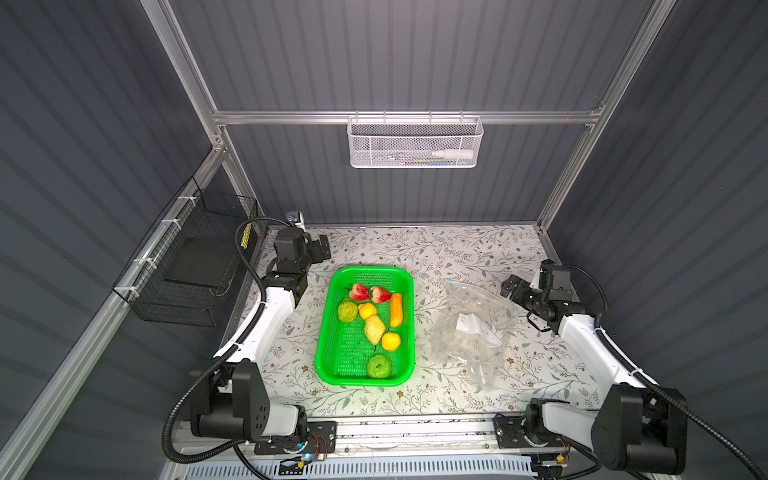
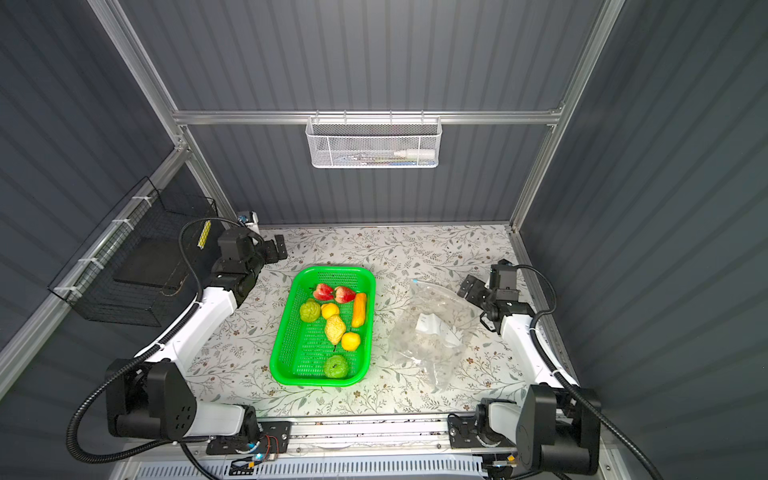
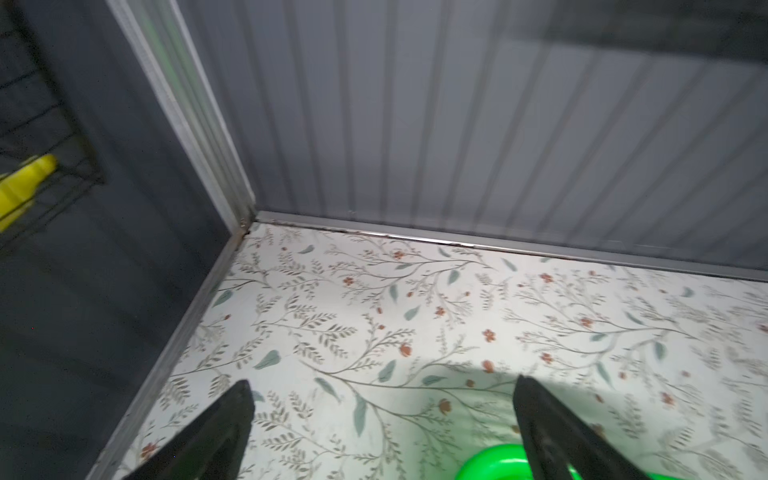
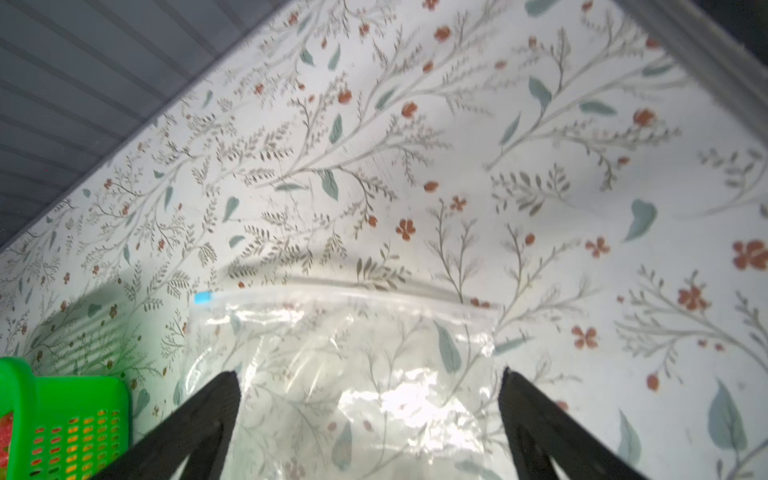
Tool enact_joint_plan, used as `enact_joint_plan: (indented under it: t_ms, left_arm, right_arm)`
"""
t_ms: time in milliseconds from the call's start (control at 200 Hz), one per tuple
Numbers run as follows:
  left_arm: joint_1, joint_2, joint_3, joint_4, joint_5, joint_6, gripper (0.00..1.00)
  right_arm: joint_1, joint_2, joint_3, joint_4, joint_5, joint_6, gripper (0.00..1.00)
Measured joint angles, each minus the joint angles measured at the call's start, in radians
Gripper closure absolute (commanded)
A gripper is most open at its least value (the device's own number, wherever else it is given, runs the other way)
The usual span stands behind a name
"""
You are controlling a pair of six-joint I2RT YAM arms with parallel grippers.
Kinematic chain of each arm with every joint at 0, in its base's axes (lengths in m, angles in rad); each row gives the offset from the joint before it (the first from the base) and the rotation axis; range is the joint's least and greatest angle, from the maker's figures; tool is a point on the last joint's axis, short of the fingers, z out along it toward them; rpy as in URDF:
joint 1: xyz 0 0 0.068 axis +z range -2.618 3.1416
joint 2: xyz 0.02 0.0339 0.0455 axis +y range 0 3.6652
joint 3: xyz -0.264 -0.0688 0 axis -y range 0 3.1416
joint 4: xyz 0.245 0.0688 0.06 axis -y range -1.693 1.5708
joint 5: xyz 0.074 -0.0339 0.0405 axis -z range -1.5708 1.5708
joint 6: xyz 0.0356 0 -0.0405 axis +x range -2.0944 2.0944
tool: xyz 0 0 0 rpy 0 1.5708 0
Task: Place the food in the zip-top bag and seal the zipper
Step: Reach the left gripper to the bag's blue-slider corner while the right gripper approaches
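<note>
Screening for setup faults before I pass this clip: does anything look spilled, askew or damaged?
Nothing stands out. The fruits all lie inside the basket, none spilled. The bag lies beside it, crinkled and a little slanted. The left gripper and right gripper are open and empty.

Glossy crinkled clear plastic bag (image 1: 471,332); perforated plastic basket (image 1: 328,328).

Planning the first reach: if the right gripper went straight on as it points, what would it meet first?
Likely the clear bag, lying right ahead of the open right gripper, its zipper farther on; the gripper's height above it is unclear.
</note>
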Motion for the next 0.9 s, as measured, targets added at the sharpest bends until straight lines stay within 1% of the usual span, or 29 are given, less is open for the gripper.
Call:
enact_joint_plan:
  t_ms: [90, 185, 350, 655, 810, 835, 900]
  left_arm:
    - [-0.115, 0.021, 0.056, -0.046, 0.040, -0.011, 0.01]
    - [-0.226, 0.088, 0.130, -0.077, 0.098, -0.054, 0.01]
    - [-0.370, 0.246, 0.279, -0.133, 0.153, -0.132, 0.01]
    - [-0.561, 0.524, 0.525, -0.220, 0.234, -0.263, 0.07]
    - [-0.620, 0.647, 0.603, -0.273, 0.267, -0.311, 0.14]
    - [-0.627, 0.665, 0.615, -0.282, 0.272, -0.315, 0.16]
    - [-0.643, 0.712, 0.645, -0.306, 0.280, -0.327, 0.17]
  right_arm:
    - [-0.014, 0.002, -0.018, -0.040, -0.020, 0.018, 0.01]
    - [-0.029, 0.001, -0.035, -0.062, -0.047, 0.040, 0.01]
    - [-0.038, -0.013, -0.061, -0.077, -0.068, 0.064, 0.01]
    - [-0.061, -0.076, -0.081, -0.077, -0.074, 0.087, 0.01]
    - [-0.069, -0.109, -0.087, -0.068, -0.079, 0.095, 0.01]
    - [-0.069, -0.110, -0.087, -0.066, -0.079, 0.095, 0.01]
    - [-0.070, -0.110, -0.087, -0.062, -0.082, 0.097, 0.01]
